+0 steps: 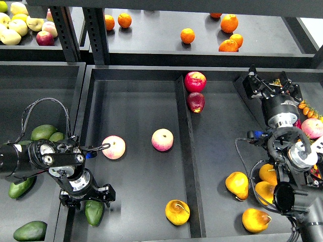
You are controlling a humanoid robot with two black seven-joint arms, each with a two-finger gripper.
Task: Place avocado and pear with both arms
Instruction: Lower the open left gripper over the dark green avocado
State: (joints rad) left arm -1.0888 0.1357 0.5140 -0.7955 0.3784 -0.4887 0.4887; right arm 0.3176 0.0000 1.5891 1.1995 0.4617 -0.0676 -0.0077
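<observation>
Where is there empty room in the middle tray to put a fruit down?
Bare floor lies in the middle tray above the two pink fruits, up to its back wall, and between them and the pear. The left corner is crowded by the left fingers over the avocado.

L gripper [87,197] at 7 o'clock: covers top of avocado [94,212], fingers too dark to tell apart | R gripper [267,80] at 2 o'clock: end-on, finger gap unclear | orange [215,15] at 12 o'clock: cut by shelf bar | pears [267,174] at 4 o'clock: partly behind R arm
</observation>
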